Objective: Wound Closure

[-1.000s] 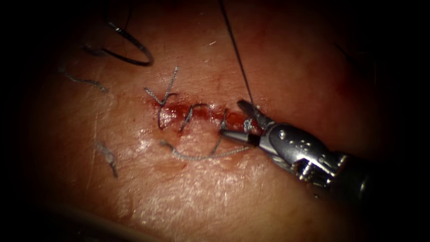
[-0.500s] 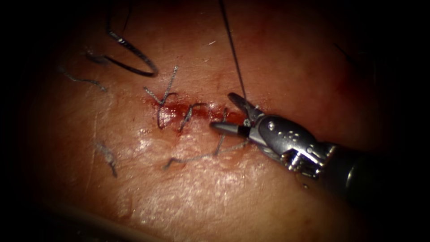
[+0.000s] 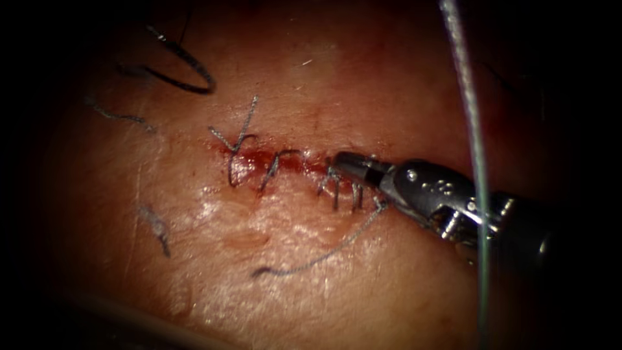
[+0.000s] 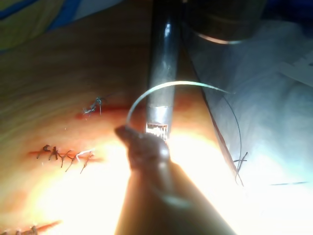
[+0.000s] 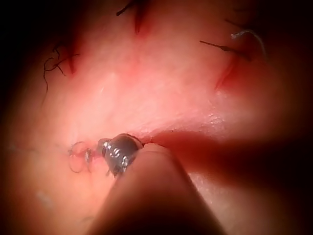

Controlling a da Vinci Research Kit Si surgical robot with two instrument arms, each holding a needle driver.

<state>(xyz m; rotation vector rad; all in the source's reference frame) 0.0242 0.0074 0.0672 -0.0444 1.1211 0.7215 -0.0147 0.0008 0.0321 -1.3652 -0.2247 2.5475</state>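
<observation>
Thread (image 4: 166, 87) in left end effector (image 4: 128, 133)

Dark surround in endoscope view, white drape (image 4: 274, 73), yellow-blue cloth (image 4: 29, 19)

Right tool (image 3: 353, 166) lies on the cut's (image 3: 285, 162) right end; thread (image 4: 171, 88) crosses right tool.

I see my right tool (image 3: 353, 166) lying low over the right end of the cut (image 3: 285, 162), its jaws closed at the last stitches (image 3: 343, 188). A loose thread tail (image 3: 317, 256) trails down across the tissue (image 3: 291, 291). A pale strand (image 3: 470, 129) hangs in front.
</observation>
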